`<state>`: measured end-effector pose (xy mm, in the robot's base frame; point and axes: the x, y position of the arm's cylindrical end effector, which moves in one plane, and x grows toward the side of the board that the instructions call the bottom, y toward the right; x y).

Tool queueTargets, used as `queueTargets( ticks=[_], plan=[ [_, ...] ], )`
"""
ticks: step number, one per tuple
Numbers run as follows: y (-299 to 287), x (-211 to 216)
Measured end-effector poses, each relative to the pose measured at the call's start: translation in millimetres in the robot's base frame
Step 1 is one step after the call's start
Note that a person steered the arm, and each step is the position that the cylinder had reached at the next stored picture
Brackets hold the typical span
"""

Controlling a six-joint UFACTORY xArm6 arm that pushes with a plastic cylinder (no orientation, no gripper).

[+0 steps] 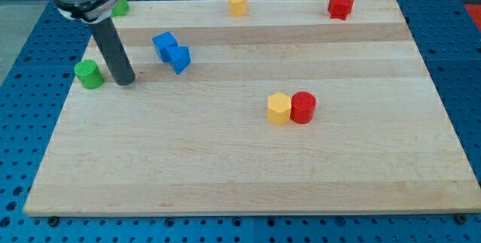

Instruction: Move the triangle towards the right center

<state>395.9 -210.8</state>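
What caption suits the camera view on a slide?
Rod tip rests between the green cylinder and two touching blue blocks; yellow and red blocks touch mid-board.

Blue blocks (172, 51), pale wooden board (225, 175)

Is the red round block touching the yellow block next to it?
Yes, the red round block sits pressed against the yellow block with no gap showing between them, in the board's middle.

Blue triangle block (179, 59), upper left, touching blue block (164, 45).
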Motion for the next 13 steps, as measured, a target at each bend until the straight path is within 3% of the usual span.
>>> queueTargets(
  ticks=[1, 3, 4, 6, 7, 10, 11, 12, 13],
  plan=[
    [11.1, -27.0],
    [153.1, -29.0],
    [195.6, -29.1],
    [105.3, -38.9],
    [123.5, -63.9],
    [271.6, -58.8],
    [266.7, -62.4],
    [225.1, -84.7],
    [194.6, -74.5]
  ],
)
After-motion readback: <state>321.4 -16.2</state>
